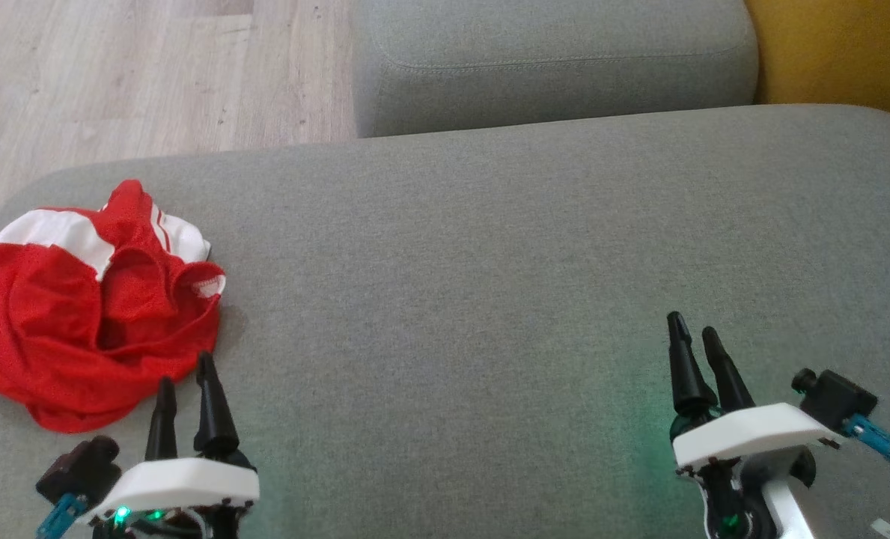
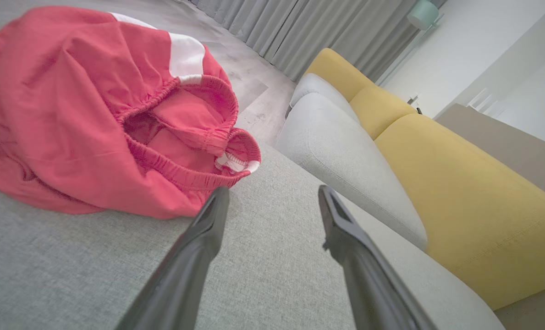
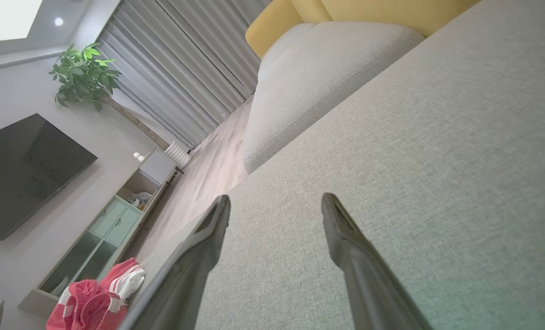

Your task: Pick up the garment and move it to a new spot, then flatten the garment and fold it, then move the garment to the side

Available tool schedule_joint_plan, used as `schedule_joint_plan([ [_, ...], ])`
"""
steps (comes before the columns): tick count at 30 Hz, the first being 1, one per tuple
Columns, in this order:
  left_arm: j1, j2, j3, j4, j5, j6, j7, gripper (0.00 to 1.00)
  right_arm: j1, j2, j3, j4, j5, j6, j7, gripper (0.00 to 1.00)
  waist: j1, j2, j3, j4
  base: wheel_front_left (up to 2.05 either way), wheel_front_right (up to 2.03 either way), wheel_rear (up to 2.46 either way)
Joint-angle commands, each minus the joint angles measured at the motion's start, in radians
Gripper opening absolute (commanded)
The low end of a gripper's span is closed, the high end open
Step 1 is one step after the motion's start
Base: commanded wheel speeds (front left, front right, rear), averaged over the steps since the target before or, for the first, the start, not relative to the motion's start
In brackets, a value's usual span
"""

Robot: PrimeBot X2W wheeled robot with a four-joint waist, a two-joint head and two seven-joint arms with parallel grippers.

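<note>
Nearest, at the low left, the left gripper hangs just over the grey seat. Its jaws are apart w/ nothing btw them. The tips are just beside the near edge of the garment. I can't tell if one tip touches the cloth.

At the low right, the right gripper hangs over bare seat, well apart from the cloth. Its jaws are apart too & hold nothing.

A bit farther, on the left end of the seat, the garment lies in a heap. It looks like red shorts w/ white bands, the stretchy waist bunched up & gaping open.

So I think the job is at the very start, w/ nothing picked up yet. Left to do: grab it, carry it to a new spot, spread it flat, fold it, then move it to the side. The big bare middle of the seat looks like room enough for that.

Farthest off are a 2nd grey cushion, the wood floor at the far left & a yellow sofa part at the far right.
</note>
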Motion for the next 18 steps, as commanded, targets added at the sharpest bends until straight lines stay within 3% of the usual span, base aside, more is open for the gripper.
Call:
schedule_joint_plan([
  [1, -0.049, 0.007, 0.012, -0.041, 0.030, 0.006, -0.012, 1.00, -0.059, -0.006, 0.023, -0.038, -0.030, 0.005, -0.013, 1.00, 0.0000, 0.0000, -0.001, 0.000, 0.00, 0.00, 0.00],
  [18, -0.046, 0.008, -0.013, -0.044, 0.242, 0.031, -0.062, 1.00, -0.075, -0.007, 0.060, -0.019, -0.217, 0.006, -0.063, 1.00, 0.0000, 0.0000, -0.007, -0.004, 0.00, 0.00, 0.00],
])
